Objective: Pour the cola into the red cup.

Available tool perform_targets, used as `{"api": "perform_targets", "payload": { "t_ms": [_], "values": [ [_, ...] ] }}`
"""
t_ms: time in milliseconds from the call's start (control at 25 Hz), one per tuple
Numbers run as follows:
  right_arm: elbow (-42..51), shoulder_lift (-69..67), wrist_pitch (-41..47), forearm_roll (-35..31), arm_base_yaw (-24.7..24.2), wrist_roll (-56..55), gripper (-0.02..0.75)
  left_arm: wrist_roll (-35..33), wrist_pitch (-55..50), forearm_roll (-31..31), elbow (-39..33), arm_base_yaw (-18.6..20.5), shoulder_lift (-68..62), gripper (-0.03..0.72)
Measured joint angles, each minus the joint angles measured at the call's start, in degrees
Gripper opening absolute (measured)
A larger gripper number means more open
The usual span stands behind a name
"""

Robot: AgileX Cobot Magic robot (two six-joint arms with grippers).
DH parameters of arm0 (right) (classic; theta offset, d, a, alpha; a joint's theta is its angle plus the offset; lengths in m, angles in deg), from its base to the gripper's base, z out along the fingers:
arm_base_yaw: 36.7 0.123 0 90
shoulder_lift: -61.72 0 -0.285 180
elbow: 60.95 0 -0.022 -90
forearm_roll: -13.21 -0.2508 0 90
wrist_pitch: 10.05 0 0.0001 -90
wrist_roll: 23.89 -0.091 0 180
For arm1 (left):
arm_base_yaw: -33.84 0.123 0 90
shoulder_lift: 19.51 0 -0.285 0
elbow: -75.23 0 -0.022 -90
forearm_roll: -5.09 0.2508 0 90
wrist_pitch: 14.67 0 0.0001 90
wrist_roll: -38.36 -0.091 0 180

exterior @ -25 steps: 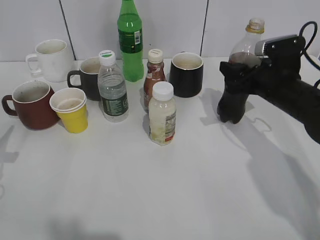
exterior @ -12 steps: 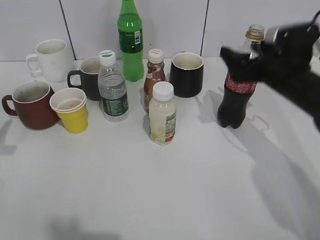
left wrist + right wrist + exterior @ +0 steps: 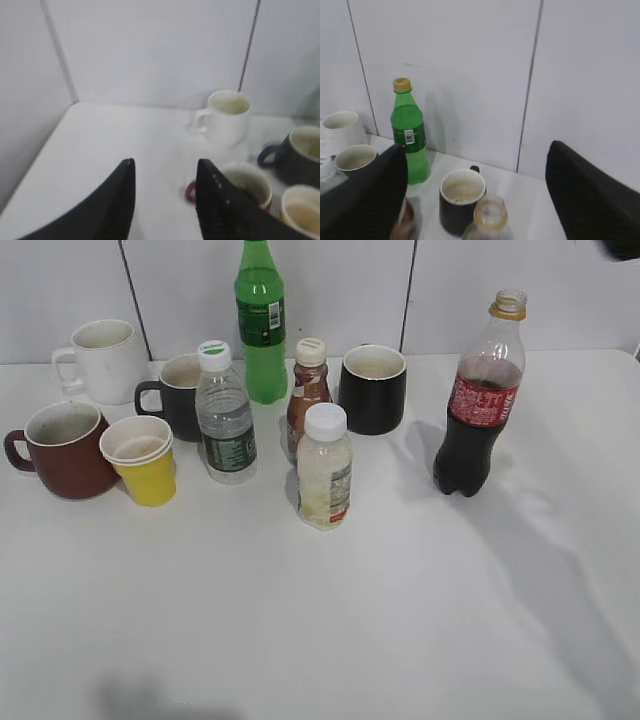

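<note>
Cola bottle (image 3: 478,400) stands upright on the white table (image 3: 330,610), right side, uncapped, nothing touching it. Dark liquid fills it to about the top of the red label. It sits well apart from the rest of the cluster; the nearest item is the black mug (image 3: 373,388) to its left.

Red cup (image 3: 62,449) is at the far left of the table, upright, handle pointing left, pale inside. The yellow paper cup (image 3: 142,459) is just beside it on the right, touching or nearly so. Behind those: white mug (image 3: 102,360) and dark grey mug (image 3: 176,395).

Middle group: clear water bottle (image 3: 224,415), green bottle (image 3: 261,322) at the back against the wall, small brown bottle (image 3: 308,395), and a white-capped bottle of pale drink (image 3: 325,468) in front.

Right gripper (image 3: 475,195) is spread wide, holding nothing. Its wrist camera looks nearly level past the cola bottle's open neck (image 3: 490,214), which sits low between the two fingers with clear gaps on both sides. In the exterior view only a dark sliver shows at the top right corner.

Left gripper (image 3: 165,200) is apart at the fingers, nothing between them. It hangs over the left end of the table; the red cup's rim (image 3: 247,181) shows just behind its right finger (image 3: 220,210). The exterior view does not show it.
</note>
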Motion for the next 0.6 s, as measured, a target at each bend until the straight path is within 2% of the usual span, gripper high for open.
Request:
{"api": "perform_targets", "payload": {
  "t_ms": [120, 200, 240, 360, 600],
  "values": [
    [2.38, 7.97, 1.63, 19.95, 0.00, -24.13, 0.645, -0.98, -14.66, -0.79, 3.34, -3.31, 7.10, 0.313],
    [4.72, 13.62, -1.13, 34.96, 0.00, -40.37, 0.637, -4.15, -22.98, -4.47, 4.32, -5.28, 10.36, 0.313],
    [6.19, 16.15, -3.75, 38.78, 0.00, -46.79, 0.633, -5.51, -26.17, -6.64, 4.47, -6.15, 12.10, 0.313],
    [10.74, 23.48, -9.29, 43.17, 0.00, -54.35, 0.621, -8.76, -33.03, -13.34, 4.50, -7.70, 16.85, 0.313],
    [16.17, 29.19, -10.86, 44.38, 0.00, -55.62, 0.591, -13.01, -41.22, -14.39, 4.54, -7.78, 24.69, 0.310]
  ]
}}
